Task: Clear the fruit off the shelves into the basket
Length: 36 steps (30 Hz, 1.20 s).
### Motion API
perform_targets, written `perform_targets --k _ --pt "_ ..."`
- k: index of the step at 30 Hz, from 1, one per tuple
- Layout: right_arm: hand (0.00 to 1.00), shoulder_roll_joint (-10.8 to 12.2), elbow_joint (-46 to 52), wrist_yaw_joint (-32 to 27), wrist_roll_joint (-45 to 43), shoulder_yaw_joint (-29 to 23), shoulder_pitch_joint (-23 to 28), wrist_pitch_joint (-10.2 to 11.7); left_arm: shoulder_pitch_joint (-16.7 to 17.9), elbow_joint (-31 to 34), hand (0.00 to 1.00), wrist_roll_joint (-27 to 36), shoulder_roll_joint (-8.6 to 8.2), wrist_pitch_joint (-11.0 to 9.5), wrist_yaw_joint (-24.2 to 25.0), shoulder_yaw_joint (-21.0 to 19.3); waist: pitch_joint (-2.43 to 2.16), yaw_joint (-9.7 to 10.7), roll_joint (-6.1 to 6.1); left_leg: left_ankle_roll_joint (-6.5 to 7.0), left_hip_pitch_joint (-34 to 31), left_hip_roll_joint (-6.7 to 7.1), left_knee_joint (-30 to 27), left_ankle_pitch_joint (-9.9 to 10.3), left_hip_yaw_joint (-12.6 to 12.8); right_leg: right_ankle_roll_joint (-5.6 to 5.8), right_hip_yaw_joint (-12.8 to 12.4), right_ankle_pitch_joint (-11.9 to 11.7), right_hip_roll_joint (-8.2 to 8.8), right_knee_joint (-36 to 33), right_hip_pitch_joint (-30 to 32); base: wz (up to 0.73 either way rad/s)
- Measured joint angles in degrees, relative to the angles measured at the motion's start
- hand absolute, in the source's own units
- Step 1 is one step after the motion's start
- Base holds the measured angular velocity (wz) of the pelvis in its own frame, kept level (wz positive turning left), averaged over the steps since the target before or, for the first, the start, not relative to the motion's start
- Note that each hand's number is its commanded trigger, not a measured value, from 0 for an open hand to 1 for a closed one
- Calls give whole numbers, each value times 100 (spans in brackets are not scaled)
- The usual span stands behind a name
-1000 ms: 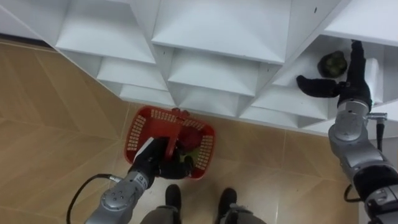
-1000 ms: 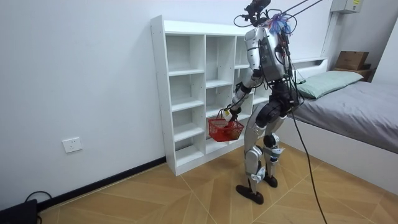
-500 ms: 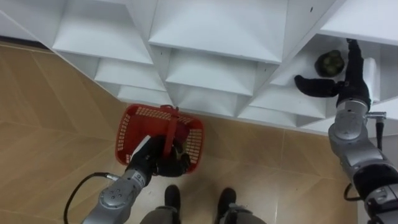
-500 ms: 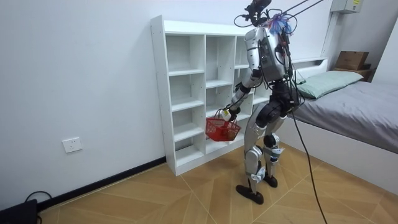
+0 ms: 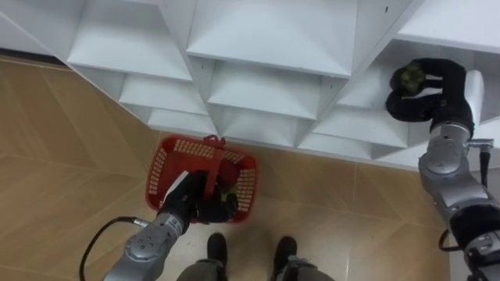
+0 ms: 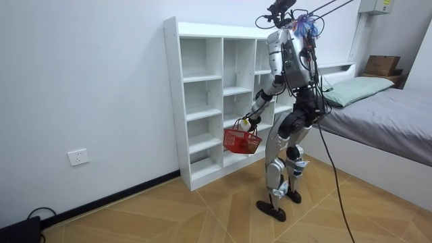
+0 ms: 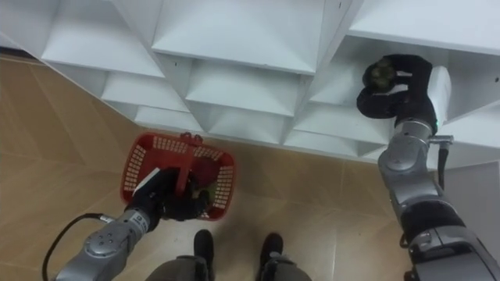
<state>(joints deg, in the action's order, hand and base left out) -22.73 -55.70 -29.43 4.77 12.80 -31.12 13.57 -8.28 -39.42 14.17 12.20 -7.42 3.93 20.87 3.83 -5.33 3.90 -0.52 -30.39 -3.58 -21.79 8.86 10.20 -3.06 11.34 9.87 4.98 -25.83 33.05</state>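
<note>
Curling round the fruit [image 5: 408, 76], the right hand [image 5: 437, 92] has its fingers and thumb wrapped about it; 1 second ago they stood straight beside it, the thumb stretched out along the shelf. The fruit is small, roundish and dark green with a rough skin, and it sits inside a compartment in the right column of the white closet [image 5: 266, 47]. Whether it rests on the shelf board or is lifted off it cannot be told.

The left hand [image 5: 201, 207] hangs low in front of the robot, fingers clenched on the handle of the red basket [image 5: 160, 168], as it was before. The basket hangs above the wooden floor [image 5: 62, 140], just before the closet's bottom shelves. Something dark lies in it, half hidden by the hand and too small to name.

In the room view the robot stands upright, facing the closet, with 1 bed [image 6: 385, 115] at the room view's right.
</note>
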Motion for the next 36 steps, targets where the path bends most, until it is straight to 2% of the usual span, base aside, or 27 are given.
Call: perform_targets --k 21,24,26,30,32,36 --pt "100 5 20 7 169 227 21 -41 -66 0 100 154 -14 0 -113 -3 -19 -21 -22 6 27 -3 -58 -33 6 -20 -17 -19 9 -76 -12 0" --pt "100 5 60 7 174 223 21 50 -66 0 100 201 -15 -9 -92 -15 -31 -69 -41 6 69 -3 -54 -33 42 -20 -56 -22 9 -74 -12 -5" --pt "100 9 116 1 108 200 76 152 -61 1 100 182 -18 -15 -77 -30 -58 -67 -75 6 88 -2 -54 -33 10 -21 -49 -22 8 -59 -40 0" --pt "100 75 748 19 -86 166 457 207 -34 1 100 149 -50 -15 -98 -54 -114 -6 -143 7 87 -5 -60 -33 22 -14 -42 -41 1 -23 -58 0" --pt "100 161 969 95 -79 172 670 224 -34 2 100 162 -110 -17 -134 -54 -158 53 -199 11 98 -3 -60 -35 21 -1 -40 -69 -2 19 -87 0" --pt "100 170 1312 218 -92 169 964 229 -42 2 100 189 -160 -62 -233 -60 -165 135 -205 23 97 4 -64 -43 23 6 -44 -76 6 12 -89 0"
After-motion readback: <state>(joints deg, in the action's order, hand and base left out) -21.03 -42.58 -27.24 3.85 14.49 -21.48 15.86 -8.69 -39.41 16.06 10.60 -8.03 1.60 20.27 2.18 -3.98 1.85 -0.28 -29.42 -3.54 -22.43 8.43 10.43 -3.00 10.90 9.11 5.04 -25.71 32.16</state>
